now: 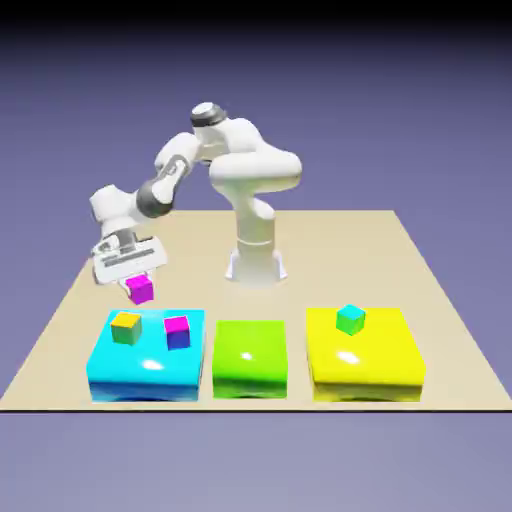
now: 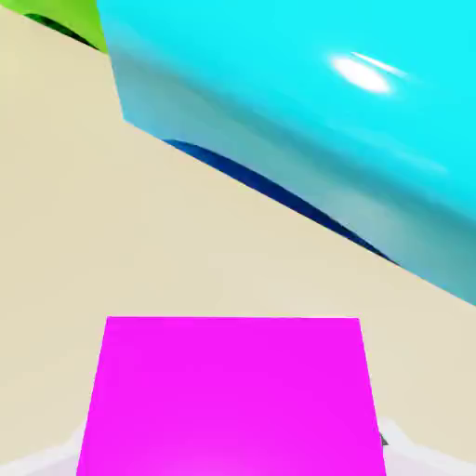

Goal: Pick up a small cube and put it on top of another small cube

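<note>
Claw (image 1: 138, 281): gripping the tiny magenta cube (image 1: 140, 290) between its two fingers, closing firmly on opposite sides. Holding it just beyond the far edge of the cyan block (image 1: 147, 376), toward the exterior view's left, and keeping apart from that block. Not revealing whether the cube's underside is touching the tabletop (image 1: 330, 262). Filling the bottom middle of the hand view with a flat magenta face, hiding the fingertips behind it, and showing the cyan block across the upper right, with a corner of the green block (image 1: 250, 357) at the upper left.

Reaching down and out from the base with the white arm (image 1: 255, 170), bending toward the exterior view's left. Supporting two more small cubes on top of the cyan block: bearing the yellow-topped cube (image 1: 126, 328) toward the exterior view's left, and the magenta-topped cube with a dark blue side (image 1: 177, 333) toward its right, standing apart. Lying between the cyan and yellow blocks, in the green block's case. Bearing a small turquoise cube (image 1: 350, 320) on the yellow block (image 1: 362, 362).
</note>
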